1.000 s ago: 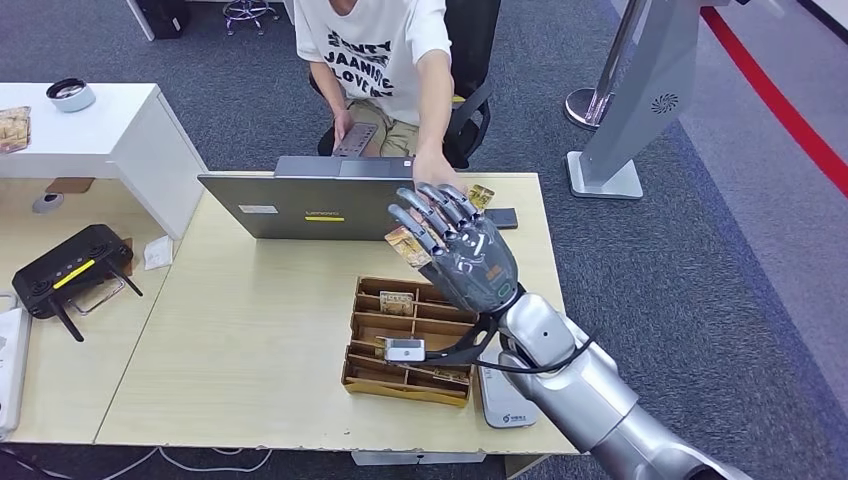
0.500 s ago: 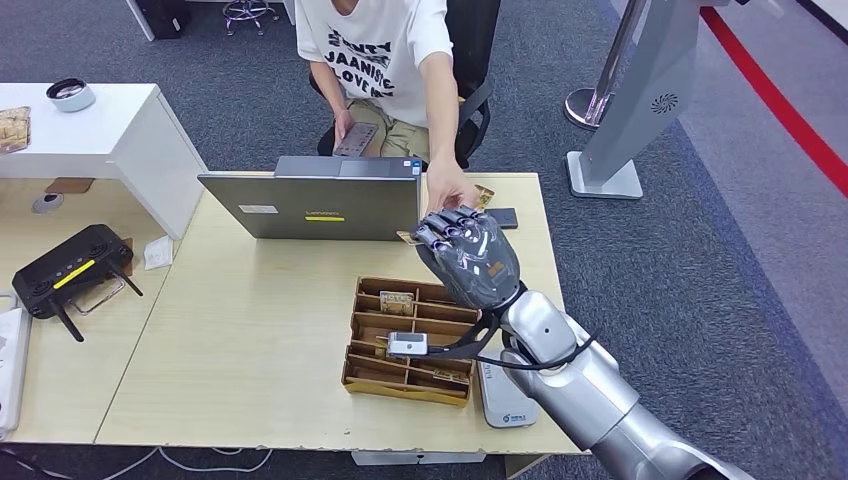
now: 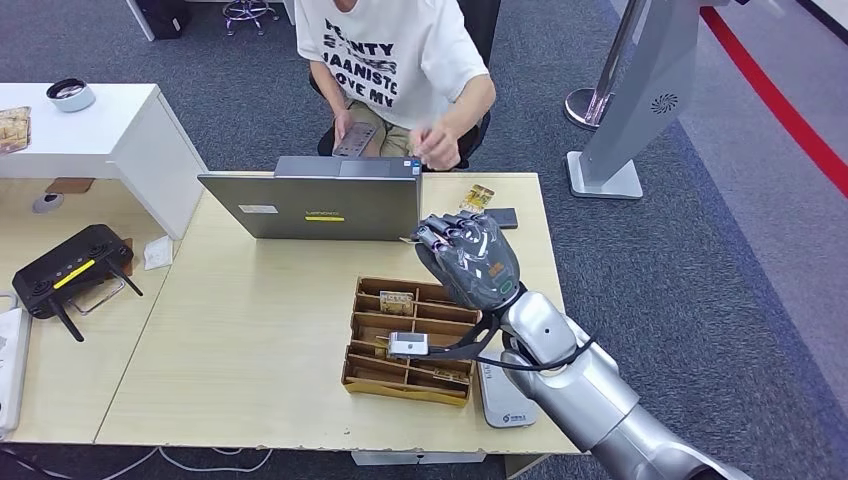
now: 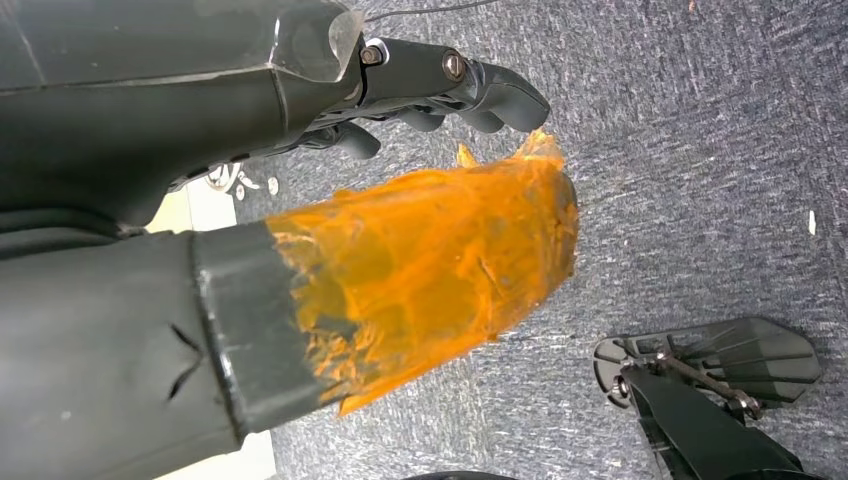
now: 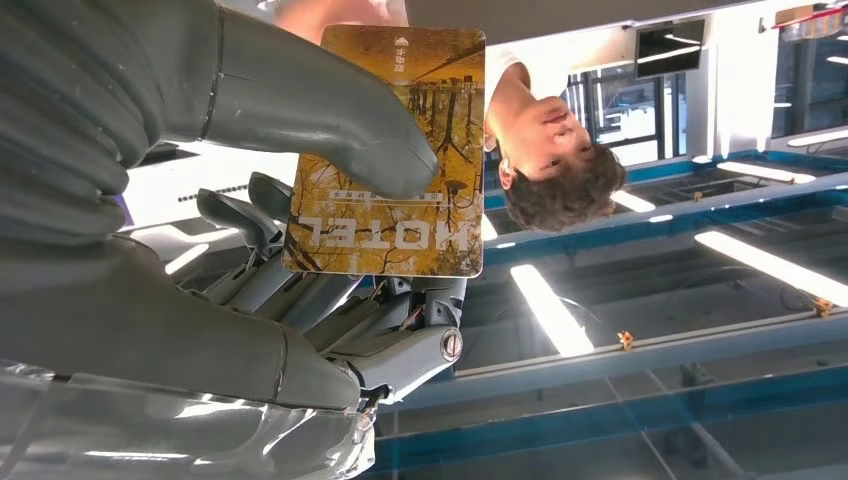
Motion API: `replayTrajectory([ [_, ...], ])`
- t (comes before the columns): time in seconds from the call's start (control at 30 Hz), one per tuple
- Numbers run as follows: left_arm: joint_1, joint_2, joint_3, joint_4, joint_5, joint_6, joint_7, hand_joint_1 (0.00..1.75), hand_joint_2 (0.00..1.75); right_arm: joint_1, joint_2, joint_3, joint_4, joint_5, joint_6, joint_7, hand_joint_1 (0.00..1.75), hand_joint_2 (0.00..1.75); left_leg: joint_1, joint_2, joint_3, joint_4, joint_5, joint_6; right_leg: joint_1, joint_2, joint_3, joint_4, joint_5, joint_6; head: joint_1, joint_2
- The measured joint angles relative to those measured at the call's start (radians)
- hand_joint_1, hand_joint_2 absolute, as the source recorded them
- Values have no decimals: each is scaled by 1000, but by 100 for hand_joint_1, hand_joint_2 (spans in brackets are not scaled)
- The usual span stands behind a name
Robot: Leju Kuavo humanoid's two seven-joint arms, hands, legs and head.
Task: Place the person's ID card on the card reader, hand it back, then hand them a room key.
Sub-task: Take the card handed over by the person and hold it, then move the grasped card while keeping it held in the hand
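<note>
Right hand [image 3: 465, 262] raised above the desk [image 3: 250, 330], thumb pinning a hotel card [image 5: 385, 150] against curled fingers [image 5: 300, 290]. Card upright, long axis pointing away toward the person [image 3: 400, 60] straight ahead, beyond the laptop [image 3: 310, 205]. Left hand [image 4: 300, 110] hanging over carpet, fingers loosely curled, holding nothing.

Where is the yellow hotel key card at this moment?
The yellow hotel key card is pinched between the thumb and fingers of the right hand, raised above the table beside the grey laptop, behind the brown wooden card tray.
</note>
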Motion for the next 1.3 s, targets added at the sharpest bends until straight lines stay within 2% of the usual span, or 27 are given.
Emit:
replayTrajectory([
  [0.07,0,0,0,0,4,0,0,0,0,7,0,-4,-5,-64,29,-24,175,175,0,0,0,0,0,0,0,0,0,0,0,0,0,0],
  [0.17,3,0,0,0,16,3,-5,0,0,38,5,-21,-40,-279,155,-91,175,175,0,-1,0,0,0,0,0,0,0,0,0,0,0,0],
  [0.23,6,0,0,0,23,6,-12,0,0,65,11,-33,-82,-453,284,-129,175,175,0,0,-1,0,0,0,0,0,0,0,0,0,0,0],
  [0.37,15,1,1,0,30,10,-23,0,0,108,15,-51,-166,-817,610,-156,175,175,0,0,-1,0,0,0,0,0,-1,0,-1,0,0,0],
  [0.53,17,3,1,0,21,10,-27,0,0,130,-17,-72,-216,-1258,974,-170,175,175,0,-1,-1,0,0,0,0,0,-1,0,0,0,0,0],
  [0.63,17,5,1,0,14,10,-29,0,0,146,-47,-82,-233,-1491,1153,-173,175,175,0,0,-1,0,0,0,0,0,-1,0,0,0,0,0],
  [0.73,17,6,1,0,11,10,-30,0,0,167,-66,-95,-246,-1698,1283,-153,175,175,0,0,-1,0,0,0,0,0,-1,0,0,0,0,0],
  [0.83,17,6,1,0,11,10,-30,0,0,189,-72,-113,-255,-1808,1319,-121,175,175,-1,0,-1,0,0,0,0,0,-1,0,0,0,0,0],
  [0.97,18,6,2,0,18,12,-34,0,0,213,-76,-147,-259,-1822,1300,-100,175,175,-1,0,-1,0,0,0,0,0,-1,0,0,0,0,0],
  [1.13,21,6,3,0,28,13,-40,0,0,242,-88,-194,-259,-1757,1275,-116,175,175,-1,0,-1,0,0,0,0,0,-1,0,0,0,0,0],
  [1.3,24,6,15,0,52,18,-40,0,0,283,-115,-261,-258,-1564,1188,-183,175,175,-1,-1,-1,0,0,0,0,-1,-1,0,0,0,0,0],
])
